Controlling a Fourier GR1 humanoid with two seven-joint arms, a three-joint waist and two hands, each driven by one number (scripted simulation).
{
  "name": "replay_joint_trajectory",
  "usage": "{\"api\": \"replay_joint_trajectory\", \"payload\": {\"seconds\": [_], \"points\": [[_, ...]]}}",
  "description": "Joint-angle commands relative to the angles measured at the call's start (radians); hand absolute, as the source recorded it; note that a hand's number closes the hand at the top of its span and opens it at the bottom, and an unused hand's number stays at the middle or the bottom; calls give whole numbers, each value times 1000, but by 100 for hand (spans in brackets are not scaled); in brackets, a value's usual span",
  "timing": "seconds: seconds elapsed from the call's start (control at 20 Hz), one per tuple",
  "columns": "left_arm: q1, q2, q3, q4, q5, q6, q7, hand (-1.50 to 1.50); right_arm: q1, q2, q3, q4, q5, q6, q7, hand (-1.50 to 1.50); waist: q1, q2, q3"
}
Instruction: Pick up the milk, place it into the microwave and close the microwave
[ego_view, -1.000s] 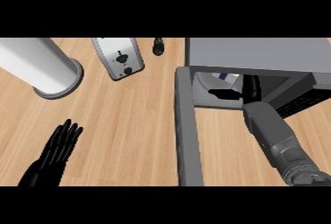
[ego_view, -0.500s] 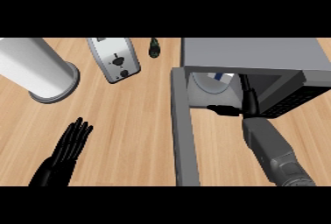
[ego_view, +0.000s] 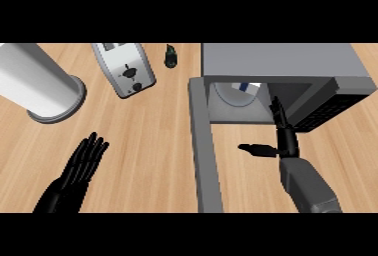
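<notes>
Where microwave (ego_view: 284, 62) gapes, milk (ego_view: 242, 91) inside, orientation unclear

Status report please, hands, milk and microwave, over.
Left hand open, resting low left. Right hand open at the microwave mouth, holding nothing. Milk inside the cavity. Door wide open, not yet closed.

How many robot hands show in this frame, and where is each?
2. The left hand rests open on the counter at lower left, fingers straight. The right hand is at the open microwave mouth, fingers straight, holding nothing. None seems hidden.
</notes>
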Motion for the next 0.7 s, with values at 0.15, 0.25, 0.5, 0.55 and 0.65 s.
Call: {"api": "replay_joint_trajectory", "payload": {"seconds": [0.15, 0.25, 0.5, 0.55, 0.65], "points": [[4, -11, -63, 35, 32, -67, 19, -150, 159, 12, -7, -88, -68, 261, -82, -150, -32, -6, -1], [-24, 26, -48, 76, 15, -94, 18, 150, 196, 7, -2, -141, -82, 300, -92, -150, -32, -5, -1], [-65, 21, -87, 99, -102, -55, 31, 150, 329, 22, 41, -344, -110, 345, -20, -150, -40, -9, -2], [-95, -6, -108, 158, -155, -19, 21, 150, 361, 18, 51, -371, -109, 369, -48, -150, -45, -8, -2], [-82, 50, -92, 146, -153, -64, 23, 150, 433, 0, 61, -464, -131, 408, -18, -150, -44, -8, -2]]}}
